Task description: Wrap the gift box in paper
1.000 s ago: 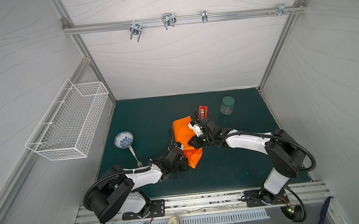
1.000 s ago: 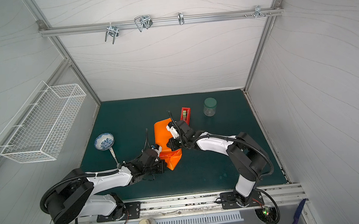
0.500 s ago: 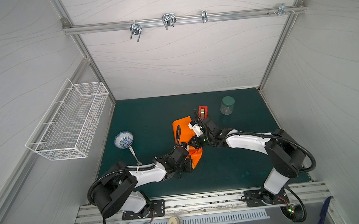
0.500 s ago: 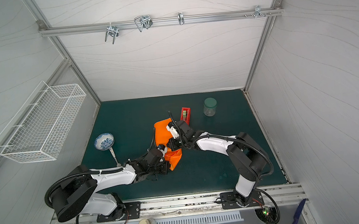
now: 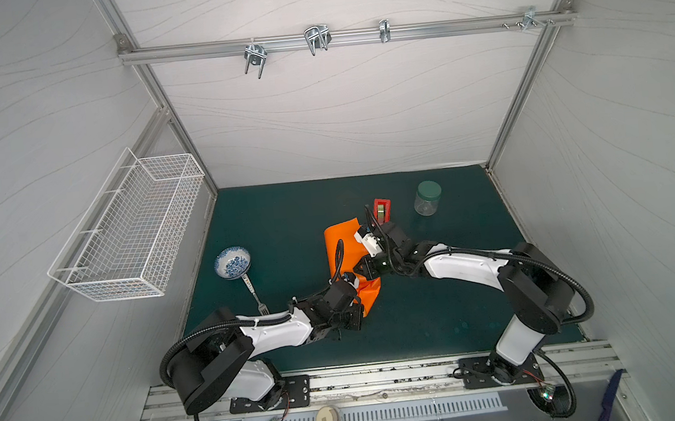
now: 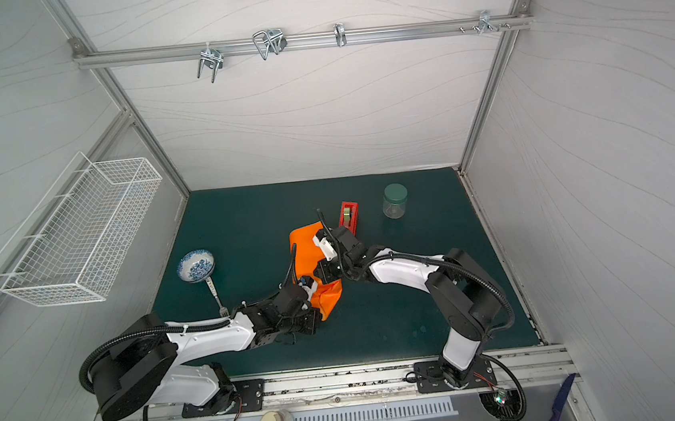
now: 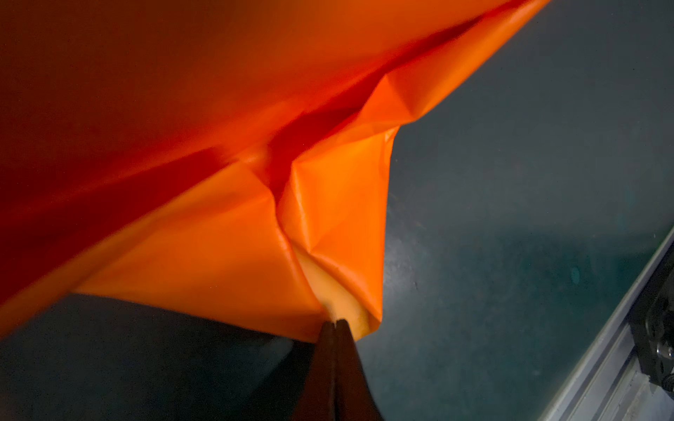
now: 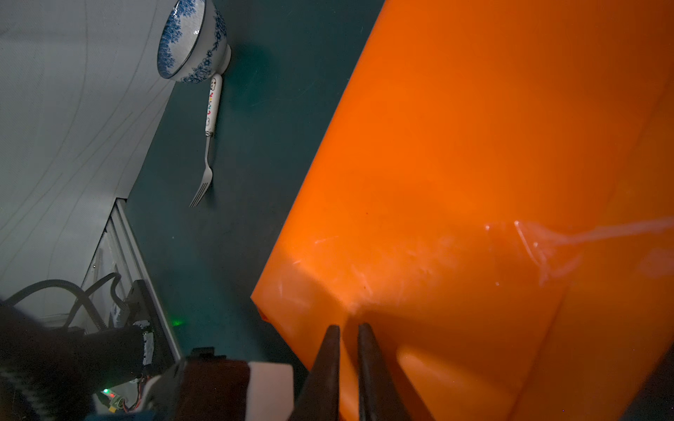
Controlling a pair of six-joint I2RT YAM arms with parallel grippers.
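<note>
Left gripper (image 7: pixel 335 324): jaws pressed together, pinching a crumpled corner of the paper (image 7: pixel 219 237). The yellower side shows right at the pinch, and folds fan out from it. That corner is clear of the green mat (image 7: pixel 510 218).

Right gripper (image 8: pixel 348 330): the fingers stand a sliver apart, tips over the paper's flat face near a corner crease. I cannot tell if anything is caught between them. A glossy clear strip (image 8: pixel 601 231), probably tape, lies across the face just beyond my tips.

In both top views the paper sits mid-mat as one folded orange bundle between my two wrists. Its far end is flat and its near end is bunched at the left gripper. The gift box shows in no view, only orange.

The red tape dispenser (image 5: pixel 382 209) stands just behind the paper's far corner. The green-lidded jar (image 5: pixel 427 198) is to its right. The blue-patterned bowl (image 5: pixel 232 262) and fork (image 5: pixel 253 294) are well off to the left, with the fork handle touching the bowl.
</note>
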